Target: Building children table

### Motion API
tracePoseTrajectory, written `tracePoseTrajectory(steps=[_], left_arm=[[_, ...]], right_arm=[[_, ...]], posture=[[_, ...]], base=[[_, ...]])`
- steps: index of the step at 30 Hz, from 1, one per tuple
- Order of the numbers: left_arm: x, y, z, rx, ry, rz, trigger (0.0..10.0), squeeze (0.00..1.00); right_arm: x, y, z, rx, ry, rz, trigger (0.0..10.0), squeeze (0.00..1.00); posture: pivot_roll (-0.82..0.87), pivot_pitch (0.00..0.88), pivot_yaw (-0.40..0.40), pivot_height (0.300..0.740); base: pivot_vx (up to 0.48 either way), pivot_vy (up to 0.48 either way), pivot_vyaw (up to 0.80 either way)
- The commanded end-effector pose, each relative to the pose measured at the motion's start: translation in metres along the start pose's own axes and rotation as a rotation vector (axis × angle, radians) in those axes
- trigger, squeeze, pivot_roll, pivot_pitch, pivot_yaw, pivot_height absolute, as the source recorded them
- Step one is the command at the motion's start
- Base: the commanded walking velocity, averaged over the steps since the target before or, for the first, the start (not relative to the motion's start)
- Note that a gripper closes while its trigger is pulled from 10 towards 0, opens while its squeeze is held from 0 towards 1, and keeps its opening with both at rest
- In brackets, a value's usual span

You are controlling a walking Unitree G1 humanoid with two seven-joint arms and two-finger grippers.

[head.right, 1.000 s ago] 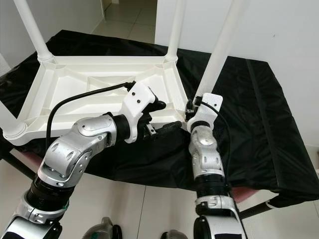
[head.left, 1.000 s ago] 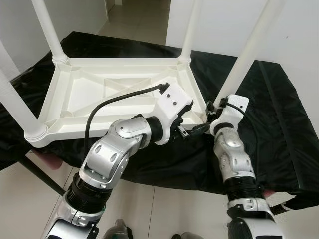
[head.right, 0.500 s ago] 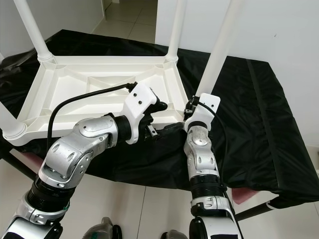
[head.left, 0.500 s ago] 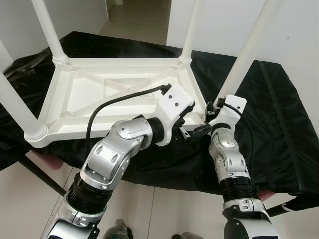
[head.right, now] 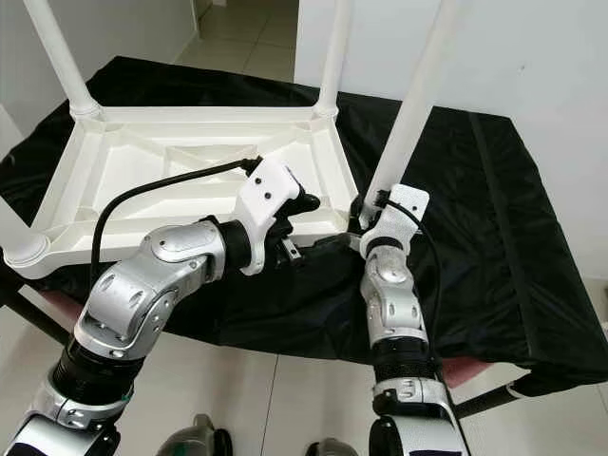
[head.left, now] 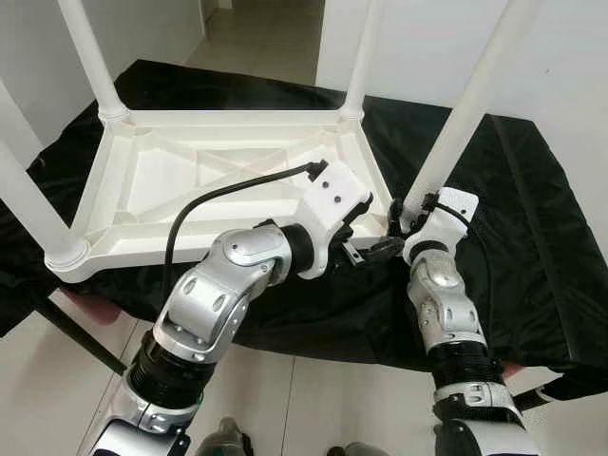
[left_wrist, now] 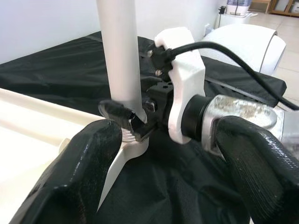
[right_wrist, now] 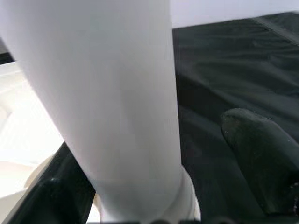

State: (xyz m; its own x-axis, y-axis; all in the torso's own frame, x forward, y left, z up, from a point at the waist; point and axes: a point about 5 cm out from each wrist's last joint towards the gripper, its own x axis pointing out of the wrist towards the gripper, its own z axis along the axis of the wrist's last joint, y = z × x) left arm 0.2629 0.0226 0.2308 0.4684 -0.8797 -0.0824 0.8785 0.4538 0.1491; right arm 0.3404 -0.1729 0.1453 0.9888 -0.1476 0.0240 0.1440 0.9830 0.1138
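The white plastic children's table [head.left: 218, 180] lies upside down on a tabletop draped in black cloth [head.left: 532, 218], its ribbed underside facing up so the leg sockets at the corners can be reached. Four white legs stand in those corners. The one nearest the robot's right, the near right leg [head.left: 465, 123], is the one being worked on.

The right gripper [left_wrist: 128, 119] sits at the base of that leg, just above its socket. In the right wrist view the leg [right_wrist: 121, 102] stands between the two black fingers [right_wrist: 261, 154], with a clear gap to the right one, so the jaws are spread around it. They are not closed on it yet. Holding low, close to the socket, looks like a way to seat or twist the leg with the least wobble.

The left gripper [head.left: 366, 255] reaches across to the same corner, its jaws open, with one fingertip [left_wrist: 93, 158] just beside the socket collar [left_wrist: 133, 140]. It seems placed to brace the table frame while the right arm works.

The tops of all the legs run out of view. The joint between leg and socket is partly hidden behind both grippers, so how far the leg is seated cannot be judged.
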Motion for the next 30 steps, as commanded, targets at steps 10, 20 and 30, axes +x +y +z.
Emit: tracePoseTrajectory(steps=[10, 20, 30], left_arm=[[0.001, 0.001, 0.003, -0.001, -0.009, 0.04, 10.0, 0.0], [0.0, 0.003, 0.004, 0.002, -0.01, 0.046, 10.0, 0.0], [-0.001, 0.004, 0.005, 0.004, -0.011, 0.046, 10.0, 0.0]], right_arm=[[0.01, 0.0, 0.004, -0.068, 0.03, 0.386, 10.0, 0.0], [0.021, -0.013, 0.023, -0.158, -0.02, 0.567, 10.0, 0.0], [0.028, -0.025, 0.018, -0.221, 0.042, 0.626, 10.0, 0.0]], posture=[[0.06, 0.012, -0.036, 0.74], [0.06, 0.014, -0.033, 0.74], [0.06, 0.013, -0.032, 0.74]], base=[[0.0, 0.0, 0.0], [0.0, 0.0, 0.0], [0.0, 0.0, 0.0]])
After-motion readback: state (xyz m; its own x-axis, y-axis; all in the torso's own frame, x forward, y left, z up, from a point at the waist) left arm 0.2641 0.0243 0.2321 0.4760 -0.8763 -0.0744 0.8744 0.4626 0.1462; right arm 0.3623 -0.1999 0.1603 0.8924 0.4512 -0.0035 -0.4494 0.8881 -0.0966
